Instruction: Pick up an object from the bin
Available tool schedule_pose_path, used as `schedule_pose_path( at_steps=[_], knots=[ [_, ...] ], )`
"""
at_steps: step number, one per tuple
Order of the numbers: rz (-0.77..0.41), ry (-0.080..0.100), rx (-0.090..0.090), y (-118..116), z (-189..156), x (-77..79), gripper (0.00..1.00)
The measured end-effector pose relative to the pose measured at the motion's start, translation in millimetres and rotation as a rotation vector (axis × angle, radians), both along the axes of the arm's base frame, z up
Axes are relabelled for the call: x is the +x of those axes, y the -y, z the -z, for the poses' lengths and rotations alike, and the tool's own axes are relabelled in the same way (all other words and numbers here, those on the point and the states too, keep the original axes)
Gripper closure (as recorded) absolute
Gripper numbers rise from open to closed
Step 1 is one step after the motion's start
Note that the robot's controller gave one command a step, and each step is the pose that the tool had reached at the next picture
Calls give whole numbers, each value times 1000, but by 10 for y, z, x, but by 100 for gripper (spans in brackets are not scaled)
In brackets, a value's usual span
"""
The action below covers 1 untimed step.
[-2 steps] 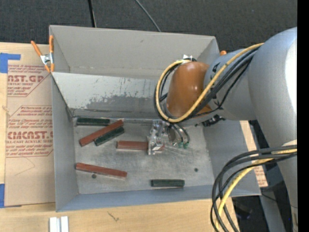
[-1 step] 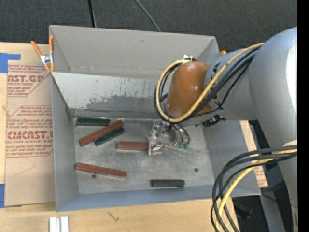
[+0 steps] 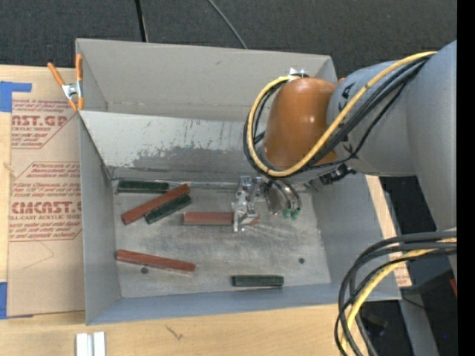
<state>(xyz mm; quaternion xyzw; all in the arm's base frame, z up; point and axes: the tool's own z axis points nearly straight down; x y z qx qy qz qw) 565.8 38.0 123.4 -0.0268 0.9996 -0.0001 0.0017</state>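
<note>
1. Gripper [image 3: 243, 215]: metal, at the end of the arm under the orange wrist cover [image 3: 297, 121]. It is low over the bin floor, approx. mid-bin. Jaw state: cannot tell, as the metal parts overlap from this angle.
2. Short red-brown bar [image 3: 206, 218]: the item nearest the jaws. It is a flat, straight, rectangular stick w/ a matte brick-red face. It lies roughly level on the floor, and its R end meets the gripper tip in the view. The rest runs off to view-left of the jaws. Whether it sits between the jaws cannot be told.
3. Dark green bar [image 3: 168, 210]: same stick shape, tilted, farther view-left of the jaws, just beyond the short bar's far end.
4. Second red-brown bar [image 3: 156, 203]: longer, lies alongside item 3 and touches it.
5. Dark green bar by the back wall [image 3: 142, 186]: well to view-left of the jaws and above them in the view.
6. Long red-brown bar [image 3: 154, 262]: below and view-left of the jaws, well apart from them.
7. Dark green bar near the front wall [image 3: 257, 280]: below the jaws in the view, lying alone.
8. Bin [image 3: 223, 73]: grey metal w/ a scuffed floor.
</note>
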Motion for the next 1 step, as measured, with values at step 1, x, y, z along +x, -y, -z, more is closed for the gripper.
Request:
schedule_pose_path(
  at_steps=[1],
  knots=[
    [-86, -1, 0, -68, -832, 116, 100]
  ],
)
